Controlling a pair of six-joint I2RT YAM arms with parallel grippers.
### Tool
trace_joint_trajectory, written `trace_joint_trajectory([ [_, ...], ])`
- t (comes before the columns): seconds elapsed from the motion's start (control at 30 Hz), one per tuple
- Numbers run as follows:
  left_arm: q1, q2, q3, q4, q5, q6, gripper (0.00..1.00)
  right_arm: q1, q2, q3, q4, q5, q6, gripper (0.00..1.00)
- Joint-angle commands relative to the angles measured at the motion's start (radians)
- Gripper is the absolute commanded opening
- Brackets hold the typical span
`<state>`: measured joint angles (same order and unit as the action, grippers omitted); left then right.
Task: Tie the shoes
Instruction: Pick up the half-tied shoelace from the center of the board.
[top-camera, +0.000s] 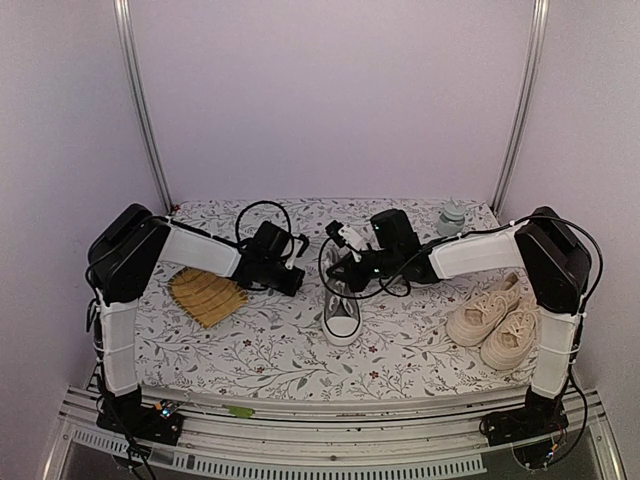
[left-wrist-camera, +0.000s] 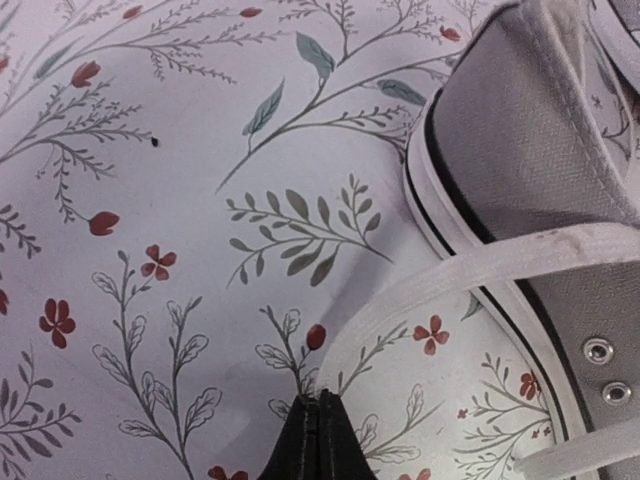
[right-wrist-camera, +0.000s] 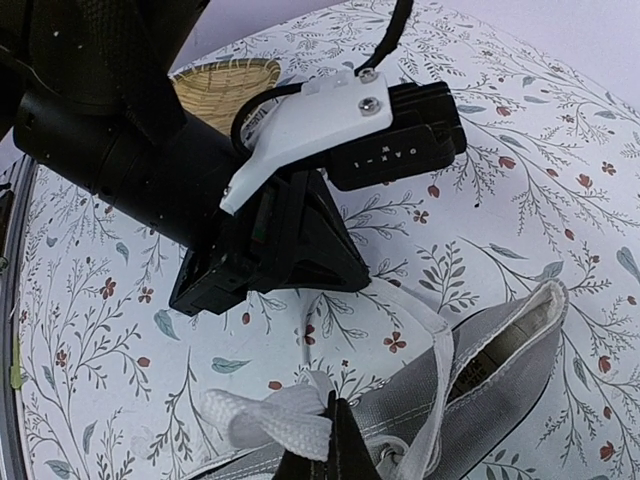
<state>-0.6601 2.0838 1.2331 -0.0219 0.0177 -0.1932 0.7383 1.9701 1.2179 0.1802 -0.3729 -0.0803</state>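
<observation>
The lone sneaker (top-camera: 342, 312) stands at the centre of the table (top-camera: 270, 350), toe toward the near edge. The sneaker pair (top-camera: 497, 318) lies side by side near the right edge. The woven tray (top-camera: 206, 293) lies near the left edge. A small jar-like object (top-camera: 452, 218) stands at the far right corner.

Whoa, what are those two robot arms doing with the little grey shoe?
They are tying the grey shoe in the middle. The left claw is pinched shut on one white lace beside it, and the right claw is shut on a bunched lace end. The cream shoes sit at the right, untouched.
</observation>
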Motion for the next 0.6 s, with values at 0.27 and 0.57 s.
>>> trace_joint_trajectory([
  [0.27, -0.026, -0.098, -0.101, 0.031, -0.022, 0.037, 0.00, -0.007, -0.030, 0.006, -0.033, -0.026, -0.016, 0.01],
  [0.57, -0.041, -0.293, -0.260, 0.254, 0.054, 0.095, 0.00, -0.039, -0.027, 0.023, -0.048, -0.099, -0.006, 0.01],
])
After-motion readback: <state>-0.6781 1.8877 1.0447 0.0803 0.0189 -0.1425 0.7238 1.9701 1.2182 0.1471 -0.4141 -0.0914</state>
